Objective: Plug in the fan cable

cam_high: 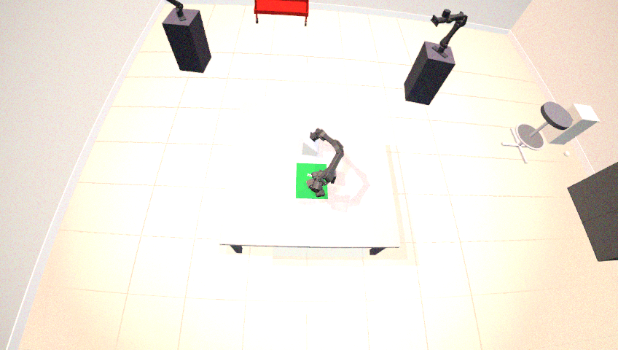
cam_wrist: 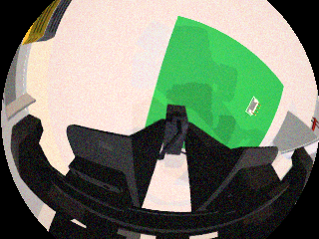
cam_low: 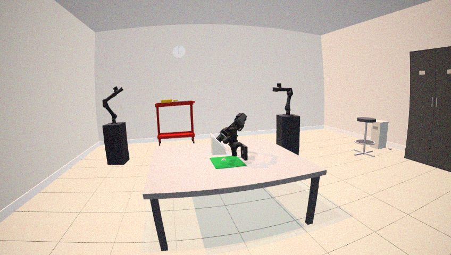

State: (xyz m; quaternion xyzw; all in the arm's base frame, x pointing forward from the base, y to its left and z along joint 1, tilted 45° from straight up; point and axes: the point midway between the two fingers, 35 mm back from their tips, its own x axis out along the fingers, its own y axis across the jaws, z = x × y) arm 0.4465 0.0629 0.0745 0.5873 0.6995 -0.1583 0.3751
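Observation:
The green board (cam_high: 303, 190) (cam_low: 235, 162) (cam_wrist: 213, 67) lies flat in the middle of the table. Its small white four-pin header (cam_high: 309, 174) (cam_low: 223, 159) (cam_wrist: 251, 106) stands near one edge of the board. My gripper (cam_wrist: 175, 125) (cam_high: 318, 187) (cam_low: 227, 136) is shut on the dark fan plug (cam_wrist: 174, 125) and holds it above the board, well apart from the header. In the wrist view the plug sits over the board's near edge, with the header up and to the right. The black fan (cam_low: 244, 153) stands upright on the table just right of the board.
A white wedge-shaped stand (cam_high: 310, 149) (cam_low: 216, 145) sits behind the board next to my arm's base. The table's (cam_low: 190, 180) front edge is far from the board. Two other arms on black pedestals (cam_low: 115, 142) (cam_low: 287, 132) and a red cart (cam_low: 175, 121) stand off the table.

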